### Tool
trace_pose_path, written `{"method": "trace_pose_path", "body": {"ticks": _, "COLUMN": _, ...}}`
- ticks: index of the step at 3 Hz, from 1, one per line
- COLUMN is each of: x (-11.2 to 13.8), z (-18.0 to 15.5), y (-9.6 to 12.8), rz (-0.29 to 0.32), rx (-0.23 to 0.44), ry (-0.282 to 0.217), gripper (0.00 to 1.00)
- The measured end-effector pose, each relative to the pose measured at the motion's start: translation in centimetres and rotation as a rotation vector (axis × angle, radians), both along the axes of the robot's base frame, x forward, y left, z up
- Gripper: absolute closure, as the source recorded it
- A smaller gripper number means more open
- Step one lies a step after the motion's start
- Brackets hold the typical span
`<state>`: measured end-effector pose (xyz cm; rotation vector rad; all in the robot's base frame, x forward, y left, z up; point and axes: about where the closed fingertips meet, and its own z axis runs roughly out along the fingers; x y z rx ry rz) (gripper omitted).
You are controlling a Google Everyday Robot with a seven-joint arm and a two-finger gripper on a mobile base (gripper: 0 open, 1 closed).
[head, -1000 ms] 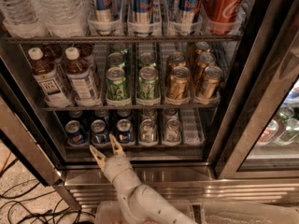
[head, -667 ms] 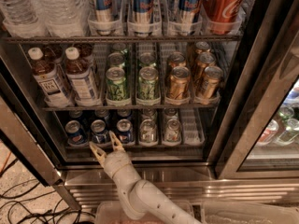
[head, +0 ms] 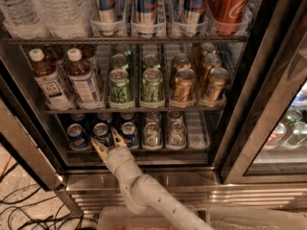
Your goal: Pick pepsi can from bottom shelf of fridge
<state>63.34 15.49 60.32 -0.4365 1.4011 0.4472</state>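
The fridge (head: pixel 268 104) stands open with a steel frame and dark inside. Its bottom shelf (head: pixel 196 128) holds clear lane trays. Three dark-blue pepsi cans stand at its front left: one far left (head: pixel 77 136), one in the middle (head: pixel 102 133), one on the right (head: pixel 128 133). Two plain silver cans (head: pixel 152 134) stand to their right. My gripper (head: pixel 108 142) is open, on a white arm rising from below. Its fingertips (head: pixel 99 146) straddle the front of the middle pepsi can, just at the shelf's front edge. I cannot tell whether they touch it.
The rack above holds tea bottles (head: pixel 84 80), green cans (head: pixel 120 86) and gold cans (head: pixel 183 85). The top rack holds water bottles, blue tall cans and a red cola can (head: pixel 230 6). Black cables (head: pixel 29 214) lie on the floor at left. A second cooler section (head: pixel 288 128) is at right.
The gripper has moved slightly forward, toward the middle pepsi can. The cans have not moved.
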Motion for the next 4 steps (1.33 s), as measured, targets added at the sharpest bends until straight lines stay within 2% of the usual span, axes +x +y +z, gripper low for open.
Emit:
{"method": "trace_pose_path", "body": {"ticks": 1, "x": 1.2, "z": 0.0, "y": 0.6, "rz": 0.009, "rx": -0.006, "ry": 0.001, "gripper": 0.47}}
{"method": "trace_pose_path", "body": {"ticks": 2, "x": 1.2, "z": 0.0, "y": 0.6, "rz": 0.009, "rx": -0.006, "ry": 0.001, "gripper": 0.66}}
{"method": "trace_pose_path", "body": {"ticks": 3, "x": 1.2, "z": 0.0, "y": 0.6, "rz": 0.009, "rx": -0.006, "ry": 0.001, "gripper": 0.89}}
{"method": "trace_pose_path", "body": {"ticks": 4, "x": 0.3, "z": 1.0, "y": 0.8, "rz": 0.014, "rx": -0.001, "ry": -0.018, "gripper": 1.0}}
